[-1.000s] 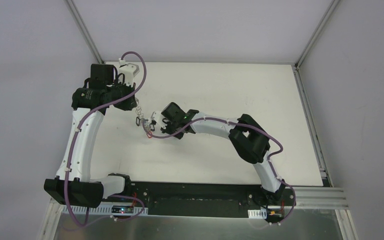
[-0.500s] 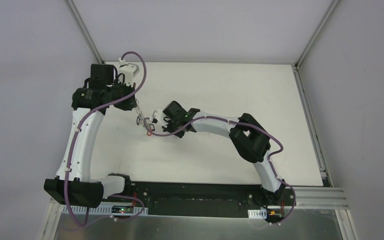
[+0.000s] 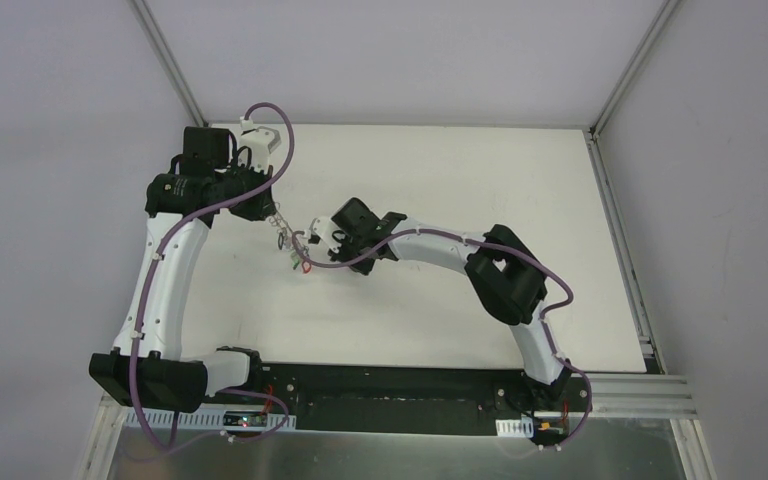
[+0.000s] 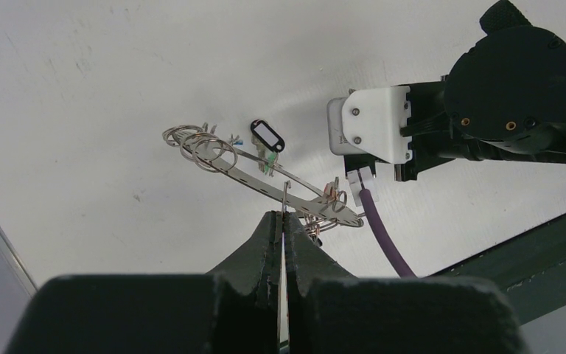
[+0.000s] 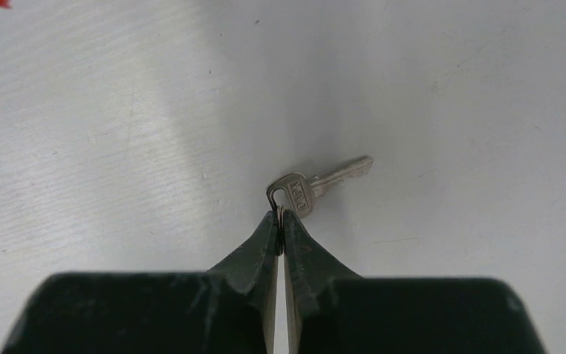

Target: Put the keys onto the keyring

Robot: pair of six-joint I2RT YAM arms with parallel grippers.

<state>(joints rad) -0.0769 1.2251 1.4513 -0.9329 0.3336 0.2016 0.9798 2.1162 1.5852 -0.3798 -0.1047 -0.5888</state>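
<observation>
**Key and keyring still apart in the two hands**

Over the tabletop (image 3: 440,180), the left hand (image 4: 283,221) is clamped shut on the keyring (image 4: 254,181), whose long oval reaches toward the right arm. The right hand (image 5: 280,221), just beside the hoop's far end, pinches a silver key (image 5: 317,188) by its small loop, with the blade pointing ahead and rightward. Threading likely falls to the right hand.

The keyring (image 4: 254,181), a flat grey metal hoop, sits tilted and nearly edge-on, small rings bunched at its ten o'clock end, a black tag (image 4: 267,135) alongside. One silver key (image 5: 317,184) points toward two o'clock.
</observation>
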